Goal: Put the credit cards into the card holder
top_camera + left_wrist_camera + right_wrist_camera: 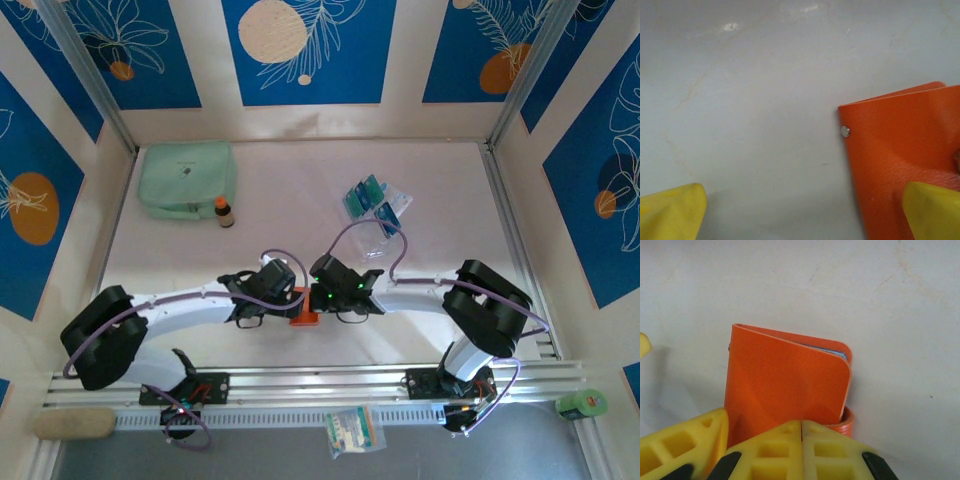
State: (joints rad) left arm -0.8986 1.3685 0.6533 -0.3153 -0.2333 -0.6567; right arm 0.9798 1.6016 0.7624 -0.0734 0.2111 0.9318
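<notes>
Blue panels with pale leaf drawings stand around a pale table (pixel 300 180). Take the card holder (pixel 304 312) as your marker: it lies folded on the table near the front edge, between the two wrists. In the right wrist view the card holder (pixel 785 380) has its orange cover up, and a thin blue sliver shows between its leaves at the far corner.

Your left gripper (pixel 800 217) stands wide. One yellow finger is over the bare table to the left of the card holder (pixel 900 155), and the other is over its orange face, below the small metal stud (pixel 845 131).

Your right gripper (pixel 801 450) is closed, pads pressed almost together, right at the near edge of the card holder. You cannot tell whether it pinches any of the leather.

The credit cards (pixel 365 193) lie loose, well beyond the card holder and to its right, just beside a white-and-blue packet (pixel 393 214). Far beyond the card holder to the left sits a mint-green pouch (pixel 186 178), with a small brown bottle (pixel 224 211) upright just beside it.
</notes>
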